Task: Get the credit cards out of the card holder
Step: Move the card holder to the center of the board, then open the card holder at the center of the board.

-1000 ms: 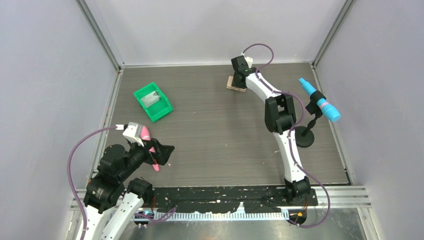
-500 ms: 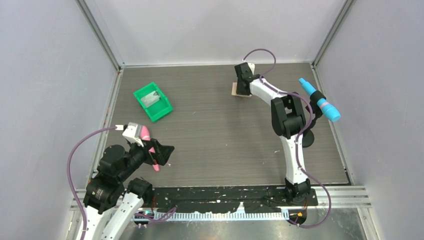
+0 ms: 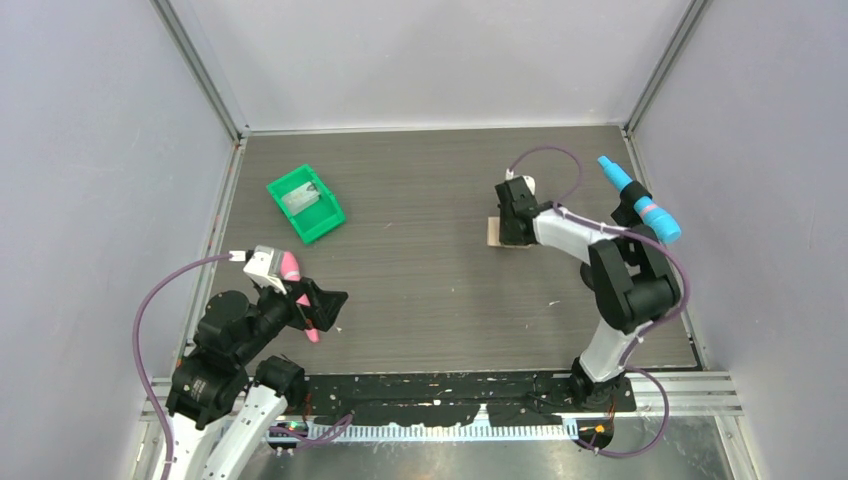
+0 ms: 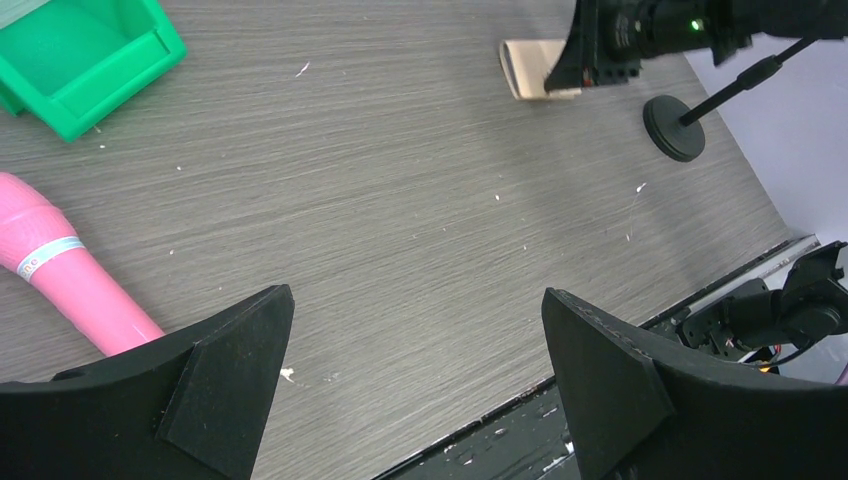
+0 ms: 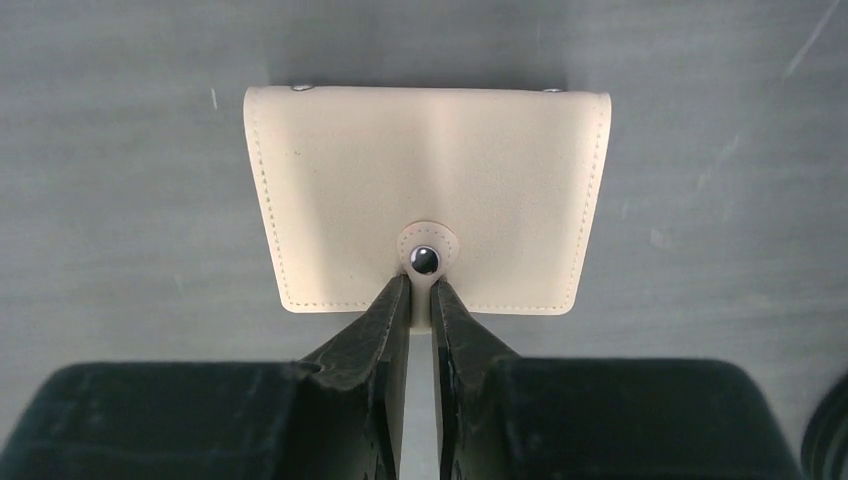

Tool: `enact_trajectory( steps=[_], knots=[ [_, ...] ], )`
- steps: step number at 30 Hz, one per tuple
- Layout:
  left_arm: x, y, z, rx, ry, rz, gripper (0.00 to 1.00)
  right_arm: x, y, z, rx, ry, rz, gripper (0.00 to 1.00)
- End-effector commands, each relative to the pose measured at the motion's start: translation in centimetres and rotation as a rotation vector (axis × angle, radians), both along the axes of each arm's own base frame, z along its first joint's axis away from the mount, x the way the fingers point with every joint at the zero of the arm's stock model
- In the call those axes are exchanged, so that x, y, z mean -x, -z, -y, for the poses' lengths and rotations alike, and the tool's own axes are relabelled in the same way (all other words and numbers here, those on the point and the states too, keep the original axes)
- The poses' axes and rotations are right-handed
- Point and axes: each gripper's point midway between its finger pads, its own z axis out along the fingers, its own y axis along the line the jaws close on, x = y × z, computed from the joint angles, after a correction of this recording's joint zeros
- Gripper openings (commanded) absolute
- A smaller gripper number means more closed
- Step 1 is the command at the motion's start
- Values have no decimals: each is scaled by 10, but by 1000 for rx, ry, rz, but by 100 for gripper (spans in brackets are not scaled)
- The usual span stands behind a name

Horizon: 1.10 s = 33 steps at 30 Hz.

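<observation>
The tan card holder (image 3: 497,232) lies flat on the grey wood-grain worktop (image 3: 430,260), right of centre and about midway between the near and far edges. It is folded closed, so its inside is hidden. In the right wrist view I see its stitched outer face, with a small strap tab (image 5: 424,262) folded over the near edge and fastened by a metal snap (image 5: 424,260).

My right hand (image 5: 420,290) is down at the holder's near edge. Its two black fingers (image 5: 385,320) are drawn narrow, pinching the strap tab just below the snap.

My left hand (image 4: 415,340) hovers over the near left part of the worktop, well apart from the holder. Its jaws are spread wide, with bare worktop showing between them. A pink toy microphone (image 4: 70,275) lies on the worktop just beside its left finger.

A green bin (image 3: 305,205) sits at the far left with a small grey object inside. At the right edge, a blue microphone (image 3: 640,205) is tilted on a black stand (image 4: 673,128), near the holder's right side.
</observation>
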Motion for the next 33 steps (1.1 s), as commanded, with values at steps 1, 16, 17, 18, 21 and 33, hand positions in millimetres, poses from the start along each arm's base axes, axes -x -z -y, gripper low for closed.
enact_trajectory(
  steps=[1,16,17,18,21,33],
  knots=[
    [-3,-6,-2,4,-11,34,99,70,18,-3,-9,-36,-101,18],
    [-7,0,-6,-20,-45,-6,96,211,-12,-109,-85,-702,-53,23],
    [-8,0,-8,-21,-55,-4,96,211,-17,-117,-117,-734,-19,24],
    [-8,1,-9,-21,-62,-4,96,218,-15,-119,-126,-763,-23,25],
    [-9,2,-9,-21,-70,-9,96,220,-22,-116,-119,-765,-2,32],
    [-13,8,9,36,-29,-130,94,204,-54,-108,-181,-529,103,44]
  ],
)
